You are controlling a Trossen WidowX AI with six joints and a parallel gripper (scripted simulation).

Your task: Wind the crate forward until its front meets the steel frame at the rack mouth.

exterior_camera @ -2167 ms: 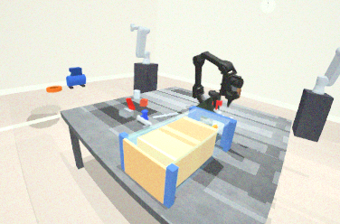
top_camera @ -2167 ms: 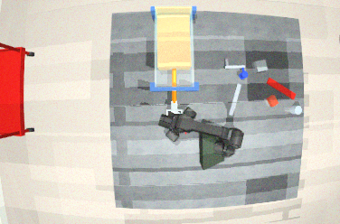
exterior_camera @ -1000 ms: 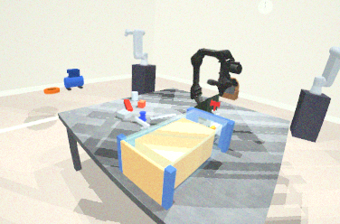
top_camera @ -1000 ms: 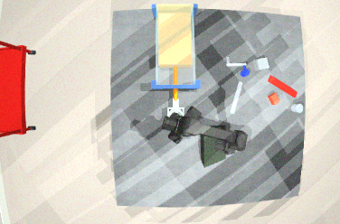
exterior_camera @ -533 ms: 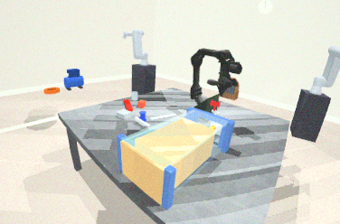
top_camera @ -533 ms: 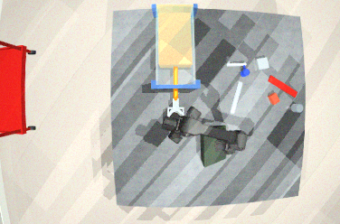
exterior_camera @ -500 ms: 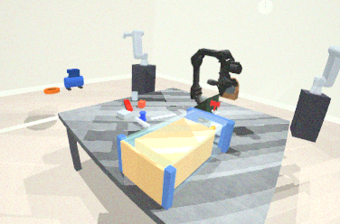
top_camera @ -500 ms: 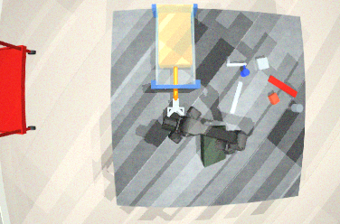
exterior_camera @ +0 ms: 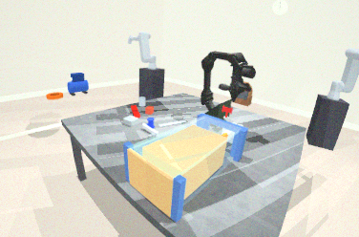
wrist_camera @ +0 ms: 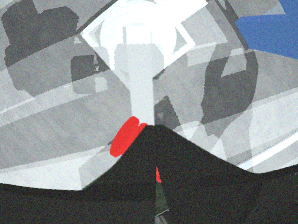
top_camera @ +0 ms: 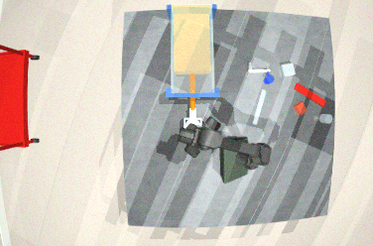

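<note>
The tan crate (top_camera: 190, 46) (exterior_camera: 191, 141) sits flat in the clear-panelled cubby. A gap separates its front from the blue frame (top_camera: 174, 93) (exterior_camera: 239, 145) at the mouth. An orange strap (top_camera: 192, 83) runs from the crate to the white winch (top_camera: 192, 114). In the wrist view a pale crank arm (wrist_camera: 142, 100) reaches from the winch top to a red knob (wrist_camera: 122, 139) (exterior_camera: 226, 110). My gripper (wrist_camera: 153, 133) is shut, its fingertips meeting over the knob with a sliver of red seen between them. The fingers hide most of the knob. The key and hole cannot be made out.
Right of the cubby lie a white cranked piece (top_camera: 259, 70), a blue piece (top_camera: 268, 79), a white block (top_camera: 288, 69), a pale bar (top_camera: 259, 107), a red bar (top_camera: 310, 94), an orange-red block (top_camera: 300, 108) and a grey cylinder (top_camera: 325, 118). A dark green wedge (top_camera: 234, 169) lies beneath the arm.
</note>
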